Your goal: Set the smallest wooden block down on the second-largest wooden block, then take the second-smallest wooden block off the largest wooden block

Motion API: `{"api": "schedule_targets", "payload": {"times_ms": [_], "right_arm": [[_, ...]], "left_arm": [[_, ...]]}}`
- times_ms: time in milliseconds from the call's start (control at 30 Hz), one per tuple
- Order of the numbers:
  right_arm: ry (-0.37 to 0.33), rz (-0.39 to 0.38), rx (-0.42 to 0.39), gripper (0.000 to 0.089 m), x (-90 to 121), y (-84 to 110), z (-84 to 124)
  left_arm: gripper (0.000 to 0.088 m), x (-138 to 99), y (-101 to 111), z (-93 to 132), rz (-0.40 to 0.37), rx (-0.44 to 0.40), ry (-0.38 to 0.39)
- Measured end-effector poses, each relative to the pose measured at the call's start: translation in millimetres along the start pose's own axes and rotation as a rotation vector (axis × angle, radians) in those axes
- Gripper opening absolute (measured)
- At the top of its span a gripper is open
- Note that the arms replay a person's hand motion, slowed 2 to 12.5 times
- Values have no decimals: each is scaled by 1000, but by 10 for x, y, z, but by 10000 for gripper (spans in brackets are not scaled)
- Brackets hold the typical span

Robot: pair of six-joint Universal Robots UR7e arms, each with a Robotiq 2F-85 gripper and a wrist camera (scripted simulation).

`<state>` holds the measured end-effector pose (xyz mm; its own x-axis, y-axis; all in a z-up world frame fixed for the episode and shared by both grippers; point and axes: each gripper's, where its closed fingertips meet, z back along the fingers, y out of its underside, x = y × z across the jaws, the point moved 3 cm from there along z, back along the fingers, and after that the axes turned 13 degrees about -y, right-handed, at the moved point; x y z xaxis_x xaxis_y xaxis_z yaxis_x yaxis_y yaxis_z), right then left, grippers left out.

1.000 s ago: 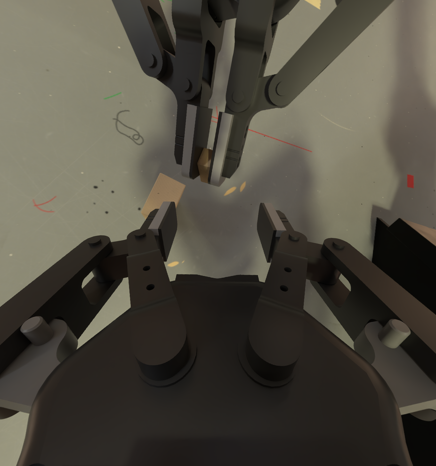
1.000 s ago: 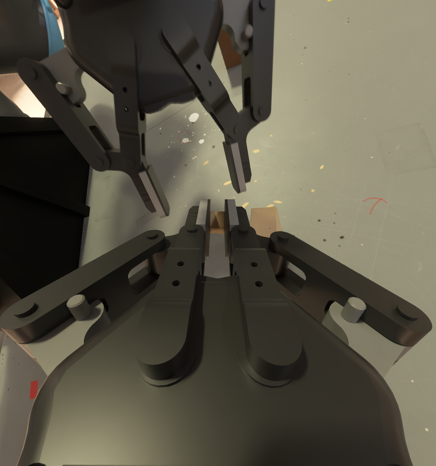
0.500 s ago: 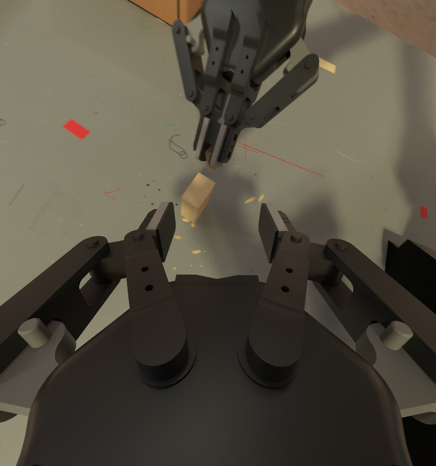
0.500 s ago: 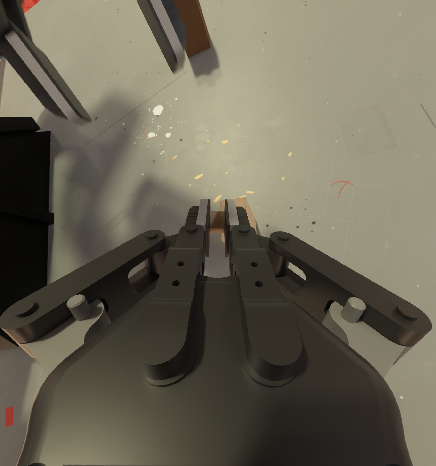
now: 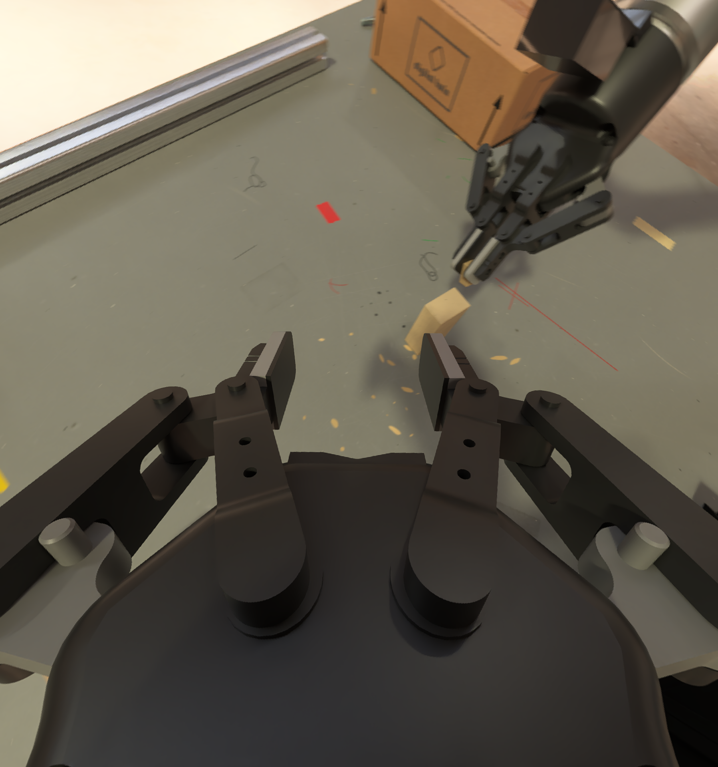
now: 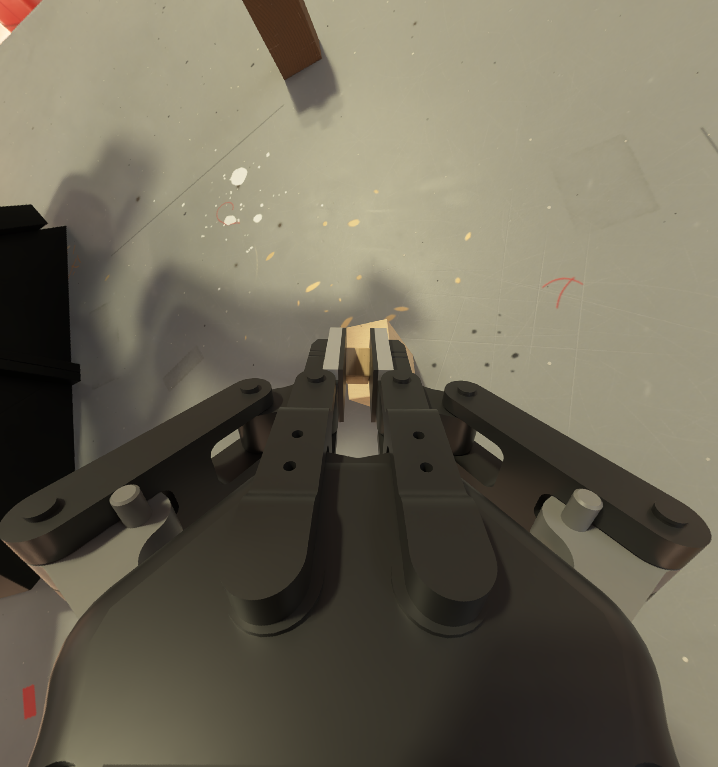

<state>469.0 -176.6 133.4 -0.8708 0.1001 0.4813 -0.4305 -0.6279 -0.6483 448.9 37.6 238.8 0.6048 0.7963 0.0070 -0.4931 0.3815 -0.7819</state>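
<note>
My right gripper [image 6: 358, 346] is shut on the smallest wooden block [image 6: 356, 362], a tiny tan cube. It hangs just above a larger pale wooden block [image 6: 391, 326] that lies on the grey table. The left wrist view shows the same from afar: the right gripper [image 5: 474, 267], the small block [image 5: 466, 279] between its tips, and the pale block [image 5: 439, 316] right below it, apart from it. My left gripper [image 5: 358, 363] is open and empty, back from the pale block. A dark brown wooden block [image 6: 291, 39] lies far off on the table.
A cardboard box [image 5: 452, 70] stands at the back behind the right arm. An aluminium rail [image 5: 141, 120] runs along the far left table edge. A black object [image 6: 17, 373] sits at the left of the right wrist view. Red tape marks dot the table.
My left gripper has pulled up and back from the right gripper, staying open. The right gripper has kept the small block and moved over the pale block.
</note>
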Motion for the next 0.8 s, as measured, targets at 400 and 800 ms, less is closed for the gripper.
{"api": "schedule_targets", "payload": {"times_ms": [400, 800], "right_arm": [[-36, -7, 0, 98, -48, 16, -157], [-59, 0, 8, 98, -60, 34, -274]], "left_arm": [[539, 642, 411, 344, 179, 58, -247], [521, 1007, 773, 498, 352, 141, -370]]}}
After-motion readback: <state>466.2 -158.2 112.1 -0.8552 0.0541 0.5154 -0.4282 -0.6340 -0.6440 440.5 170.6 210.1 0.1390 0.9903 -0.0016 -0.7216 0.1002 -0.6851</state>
